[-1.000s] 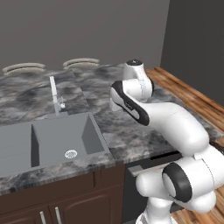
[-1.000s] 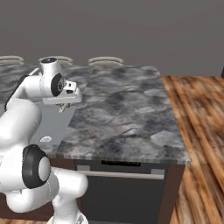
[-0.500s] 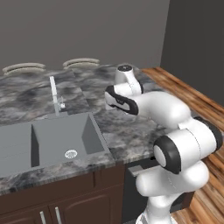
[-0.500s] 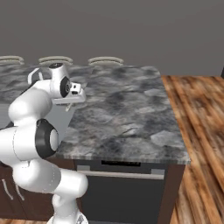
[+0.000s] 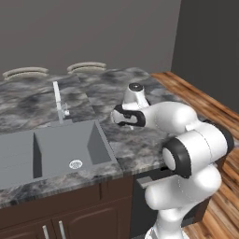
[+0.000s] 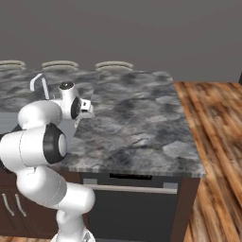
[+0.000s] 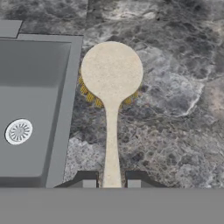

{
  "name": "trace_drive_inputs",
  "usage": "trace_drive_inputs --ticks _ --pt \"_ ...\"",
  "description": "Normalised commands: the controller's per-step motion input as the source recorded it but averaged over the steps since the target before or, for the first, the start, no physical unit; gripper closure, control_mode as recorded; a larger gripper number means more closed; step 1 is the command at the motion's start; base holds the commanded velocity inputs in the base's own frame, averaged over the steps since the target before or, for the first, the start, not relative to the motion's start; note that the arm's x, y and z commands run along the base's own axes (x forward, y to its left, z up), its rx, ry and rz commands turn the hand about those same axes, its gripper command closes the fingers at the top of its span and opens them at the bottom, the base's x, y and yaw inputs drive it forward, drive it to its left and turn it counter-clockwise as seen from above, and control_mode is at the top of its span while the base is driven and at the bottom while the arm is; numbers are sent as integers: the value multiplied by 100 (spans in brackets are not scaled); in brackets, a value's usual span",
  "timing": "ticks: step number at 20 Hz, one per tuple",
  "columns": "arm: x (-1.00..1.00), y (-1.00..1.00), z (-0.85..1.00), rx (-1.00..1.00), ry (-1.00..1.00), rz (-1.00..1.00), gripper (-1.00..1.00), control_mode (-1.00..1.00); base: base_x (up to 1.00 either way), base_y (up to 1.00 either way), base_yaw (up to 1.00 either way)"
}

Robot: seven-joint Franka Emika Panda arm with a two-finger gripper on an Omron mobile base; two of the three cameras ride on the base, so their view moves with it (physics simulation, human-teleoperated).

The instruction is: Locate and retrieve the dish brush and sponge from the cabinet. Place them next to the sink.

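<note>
Now hand (image 7: 111, 183) grips dish brush (image 7: 111, 83) handle.

Glossy white rounded arm (image 5: 186, 140) segments, black joint rings, beige dish brush (image 7: 111, 183).

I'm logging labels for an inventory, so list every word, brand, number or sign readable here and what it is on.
None: no text, brand, number or sign shows on the dish brush, the sink, the faucet or the counter.

The dish brush (image 7: 111, 87) handle's end is hidden between the claw (image 7: 111, 183) tips.
</note>
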Motion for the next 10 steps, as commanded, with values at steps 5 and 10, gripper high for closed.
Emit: trace_drive_inputs --ticks 5,10 --pt "20 1 -27 -7 7 0 100 -100 0 0 0" --pt "16 12 -37 -7 9 0 100 -100 0 0 0"
